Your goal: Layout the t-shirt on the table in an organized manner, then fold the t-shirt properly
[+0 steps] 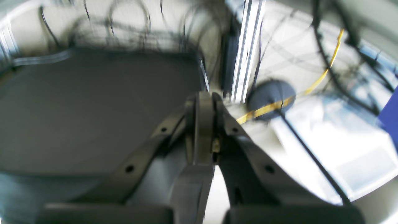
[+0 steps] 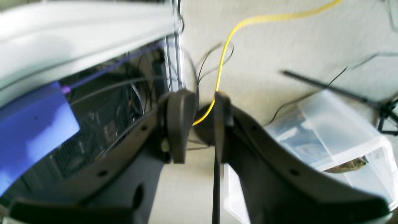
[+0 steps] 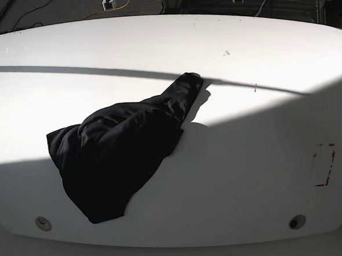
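The black t-shirt point(image 3: 117, 151) lies crumpled in a heap left of centre on the white table point(image 3: 238, 176), with one part stretched toward the table's middle. Just the tips of both arms show at the top edge of the base view. In the left wrist view my left gripper point(image 1: 203, 99) is shut with nothing in it, looking out over the floor beyond the table. In the right wrist view my right gripper point(image 2: 200, 115) stands slightly open and empty, also away from the table. The t-shirt shows in neither wrist view.
A red dashed rectangle point(image 3: 324, 165) marks the table's right side. Two round holes point(image 3: 43, 223) point(image 3: 297, 221) sit near its front edge. Off the table are a yellow cable point(image 2: 222, 62), a clear plastic box point(image 2: 335, 137), a dark mat point(image 1: 93, 109) and a blue object point(image 2: 31, 127).
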You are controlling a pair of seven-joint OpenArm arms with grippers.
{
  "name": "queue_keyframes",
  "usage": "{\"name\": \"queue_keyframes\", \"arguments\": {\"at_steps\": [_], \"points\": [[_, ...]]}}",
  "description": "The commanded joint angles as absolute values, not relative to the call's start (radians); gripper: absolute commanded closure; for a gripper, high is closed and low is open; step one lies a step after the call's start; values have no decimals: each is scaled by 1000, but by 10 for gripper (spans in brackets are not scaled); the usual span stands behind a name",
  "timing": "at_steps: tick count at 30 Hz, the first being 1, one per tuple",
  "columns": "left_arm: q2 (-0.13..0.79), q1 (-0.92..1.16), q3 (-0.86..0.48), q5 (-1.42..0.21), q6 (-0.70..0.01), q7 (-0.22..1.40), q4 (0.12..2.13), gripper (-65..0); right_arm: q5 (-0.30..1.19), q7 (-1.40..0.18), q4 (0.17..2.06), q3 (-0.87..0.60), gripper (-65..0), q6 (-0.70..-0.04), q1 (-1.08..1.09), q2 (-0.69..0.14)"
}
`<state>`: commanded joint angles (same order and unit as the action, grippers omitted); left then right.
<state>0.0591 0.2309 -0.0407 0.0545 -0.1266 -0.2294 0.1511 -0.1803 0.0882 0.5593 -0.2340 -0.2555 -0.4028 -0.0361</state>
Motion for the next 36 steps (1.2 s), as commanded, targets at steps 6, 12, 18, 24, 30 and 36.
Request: {"name": "queue_keyframes", "arguments": {"at_steps": [6,12,18,24,30,36], "points": [[59,334,-41,54,-127,-254,292,0,-179,87,748,-231,-136,-259,-527,-21],[62,472,-42,54,-127,-254,516,0,-179,87,952,-231,-136,-259,-659,8],[81,636,-42,53,-127,-254,794,0,-179,85,1219,-231,-136,-260,-829,41],[79,780,-111,53,-127,-252,1027,0,-177,62,1443,-229,-136,-260,-977,44],[74,891,-191,53,-128,-249,1208,0,-116,18,1629,-228,-136,-262,-1086,44],[71,990,-219,53,-128,-249,1360,0,7,-12,1770,-228,-136,-275,-1179,2]]}}
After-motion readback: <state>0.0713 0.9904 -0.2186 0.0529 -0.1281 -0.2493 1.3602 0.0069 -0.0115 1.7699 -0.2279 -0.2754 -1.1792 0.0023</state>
